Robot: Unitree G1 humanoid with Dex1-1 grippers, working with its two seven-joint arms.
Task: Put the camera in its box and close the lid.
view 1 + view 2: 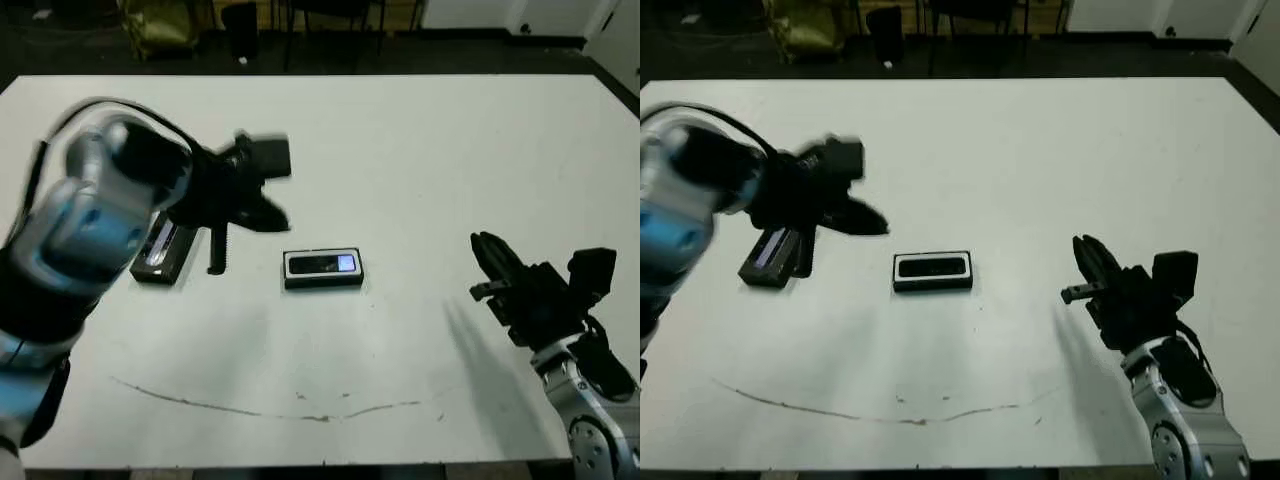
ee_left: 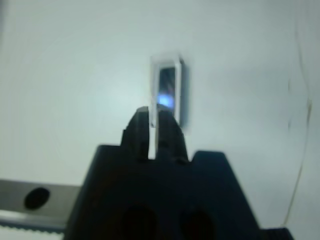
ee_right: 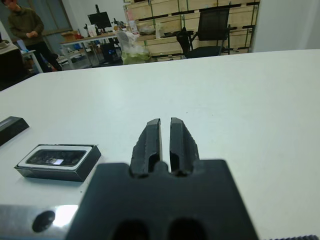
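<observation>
Right claw (image 1: pixel 487 268): nearest the viewer, low at the right side of the counter (image 1: pixel 420 160); the two black fingers lie together with only a hairline slit between them, holding nothing; the tips point toward the middle of the counter.
Right arm: silver wrist joint and black body behind the claw, close to the front edge.
Counter: white, with a thin dark curved line drawn across its front part.
Box (image 1: pixel 323 269): near the middle of the counter, flat on the surface, long side running left to right, well apart from the right claw.
Camera (image 3: pixel 59 157): lies inside the white-lined box, flat, with a small pale patch showing on its top face; a bluish glint shows there from the head view.
Lid (image 1: pixel 160 250): flat on the counter to the left of the box, apart from it, pale strip facing up; it is not on the box, so the box stands uncovered.
Left claw (image 1: pixel 262 213): blurred, raised over the counter between lid and box; in the wrist view its fingers (image 2: pixel 141 131) stand together with a narrow slit between them, gripping nothing.
Left arm: large, blurred, grey and black, partly covering the lid from the head view.
Background: a person (image 3: pixel 22 26) stands beyond the far edge, beside desks, shelving and a black chair (image 3: pixel 210 27).
</observation>
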